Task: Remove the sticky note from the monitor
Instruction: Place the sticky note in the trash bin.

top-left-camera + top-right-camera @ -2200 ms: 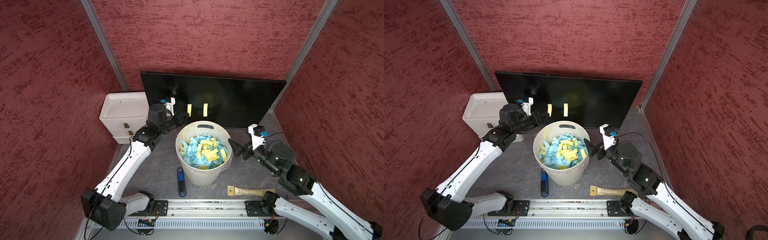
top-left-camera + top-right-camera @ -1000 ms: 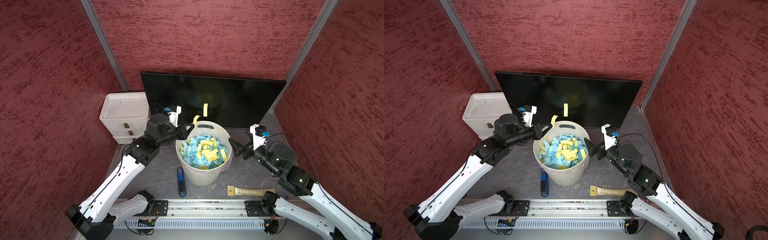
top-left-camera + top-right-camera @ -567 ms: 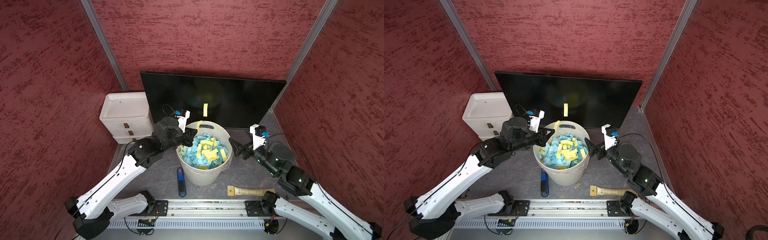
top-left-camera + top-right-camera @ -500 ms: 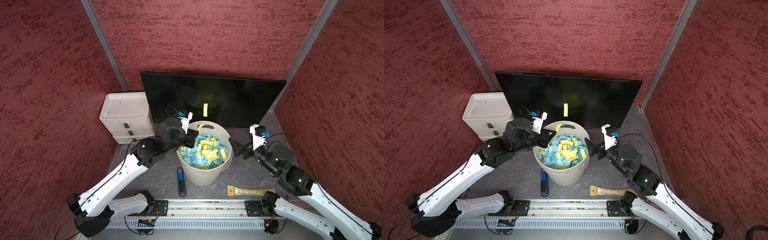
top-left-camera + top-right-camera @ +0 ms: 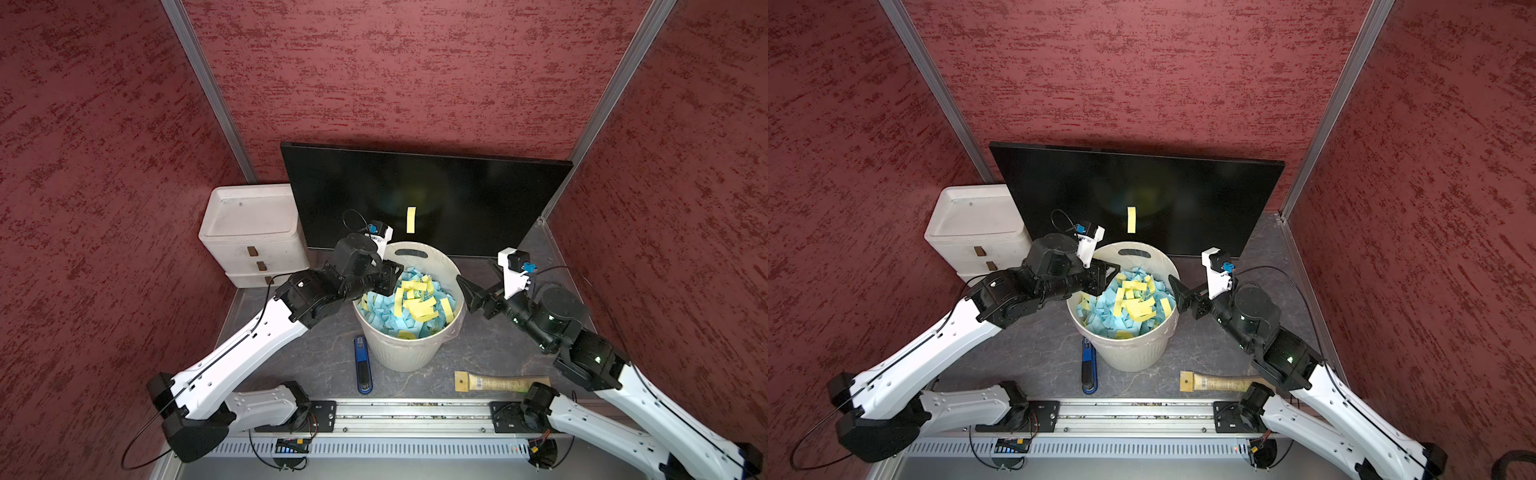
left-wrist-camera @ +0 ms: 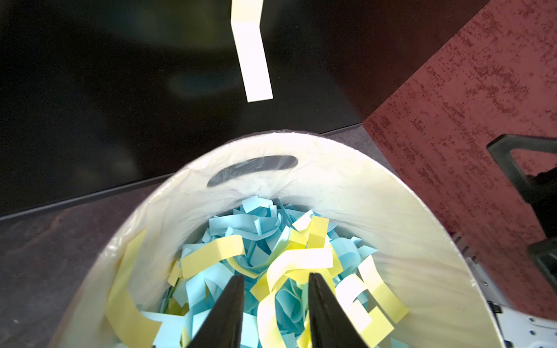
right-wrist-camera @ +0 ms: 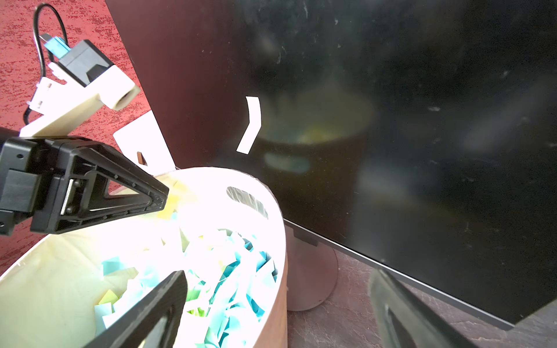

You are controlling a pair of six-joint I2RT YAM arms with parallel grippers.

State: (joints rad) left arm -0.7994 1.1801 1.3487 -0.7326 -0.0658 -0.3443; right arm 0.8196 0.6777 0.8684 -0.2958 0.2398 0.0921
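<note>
Jaws parted, the left gripper (image 5: pixel 395 277) hangs over the white bin (image 5: pixel 409 357) at frame centre, seemingly for dropping notes; one yellow sticky note (image 5: pixel 410 219) clings to the monitor (image 5: pixel 478 199) above, right gripper (image 5: pixel 471 286) spread wide beside.

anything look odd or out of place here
One yellow sticky note is stuck on the monitor screen. It is creased partway, so part of it lifts off the glass. Nothing else looks spilled or damaged.

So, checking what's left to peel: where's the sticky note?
In both top views the yellow sticky note sits low on the monitor, near its middle, just above the white bin's far rim.
</note>
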